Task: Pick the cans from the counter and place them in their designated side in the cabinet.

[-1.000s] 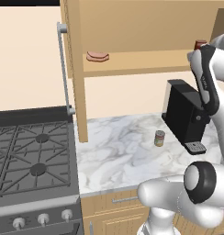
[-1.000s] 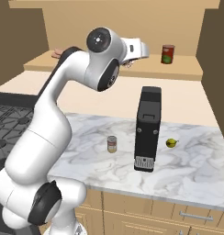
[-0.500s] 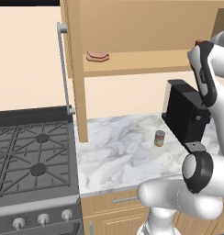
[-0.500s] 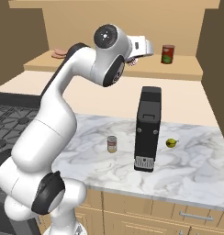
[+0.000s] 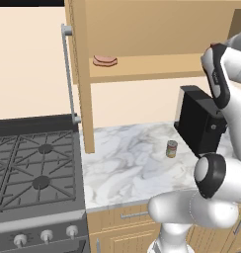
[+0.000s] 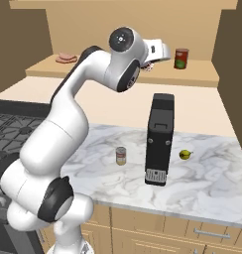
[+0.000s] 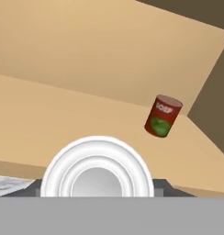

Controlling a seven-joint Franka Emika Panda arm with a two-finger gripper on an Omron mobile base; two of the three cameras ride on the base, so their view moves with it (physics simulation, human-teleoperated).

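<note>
Gripper grips 1 can — at the cabinet shelf.

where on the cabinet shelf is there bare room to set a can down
The cabinet shelf is bare between the meat slice at its left end and the dark red can near the right wall. It is tight only beside that can, where the gripper hangs with a can.
</note>
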